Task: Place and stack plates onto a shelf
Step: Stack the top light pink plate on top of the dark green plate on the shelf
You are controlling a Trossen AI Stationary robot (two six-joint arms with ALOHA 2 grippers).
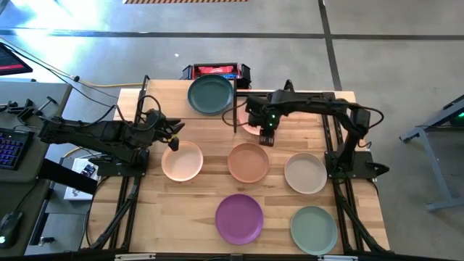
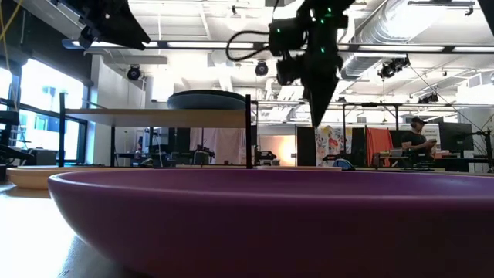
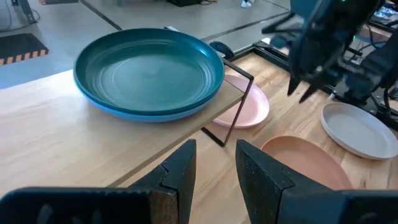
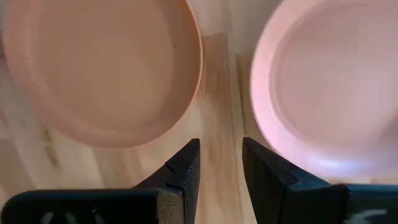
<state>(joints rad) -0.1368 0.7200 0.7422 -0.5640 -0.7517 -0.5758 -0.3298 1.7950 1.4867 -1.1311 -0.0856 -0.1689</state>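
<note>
The dark green plate (image 1: pixel 210 94) (image 3: pixel 149 65) lies stacked on the blue plate (image 3: pixel 118 109) on the light-wood shelf (image 1: pixel 156 98) (image 2: pixel 154 116). On the table rest the pink plate (image 1: pixel 249 127) (image 4: pixel 336 81), peach plate (image 1: pixel 182 160), terracotta plate (image 1: pixel 249 162) (image 4: pixel 99 68), cream plate (image 1: pixel 305 172), purple plate (image 1: pixel 238 218) (image 2: pixel 270 216) and sage green plate (image 1: pixel 314 229). My right gripper (image 1: pixel 265 138) (image 4: pixel 219 162) is open, points down and hovers over bare wood between the pink and terracotta plates. My left gripper (image 1: pixel 172 142) (image 3: pixel 214 168) is open, above the peach plate's far rim, beside the shelf.
A red and black box (image 1: pixel 215 71) sits behind the shelf at the table's far edge. The shelf's thin black leg (image 1: pixel 235 116) (image 3: pixel 236 118) stands right next to the pink plate. The arms' black base frames (image 1: pixel 341 156) run along both table sides. A person (image 2: pixel 417 143) sits far off in the room.
</note>
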